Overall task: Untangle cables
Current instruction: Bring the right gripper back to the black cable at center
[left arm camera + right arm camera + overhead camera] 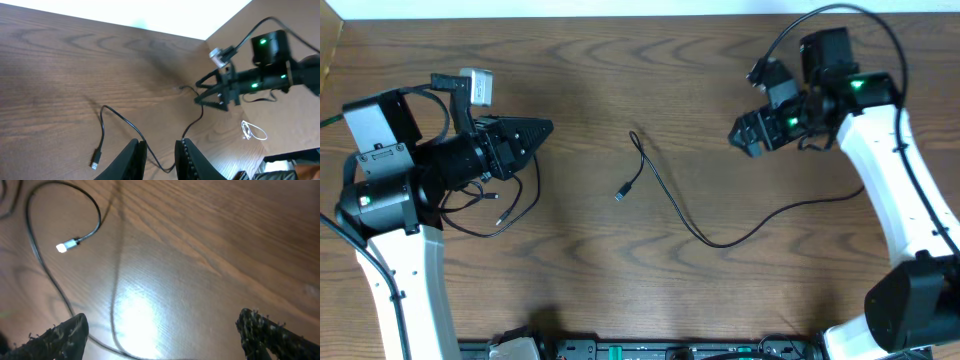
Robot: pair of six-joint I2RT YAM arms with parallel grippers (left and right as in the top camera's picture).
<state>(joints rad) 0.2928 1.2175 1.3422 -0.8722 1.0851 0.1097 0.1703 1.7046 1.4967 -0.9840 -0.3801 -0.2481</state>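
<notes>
Wooden table (620, 80), black cable (720, 245) curved across its middle, white cable (247, 131) lying apart

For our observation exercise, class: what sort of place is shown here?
Probably a robotics lab or test bench: a left arm and a right arm, both white-and-black robot arms, stand at a wood-grain table, with a thin black cable lying loose between them.

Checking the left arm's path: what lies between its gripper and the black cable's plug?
In the overhead view, only bare table lies between the left gripper and the black cable's plug.
</notes>
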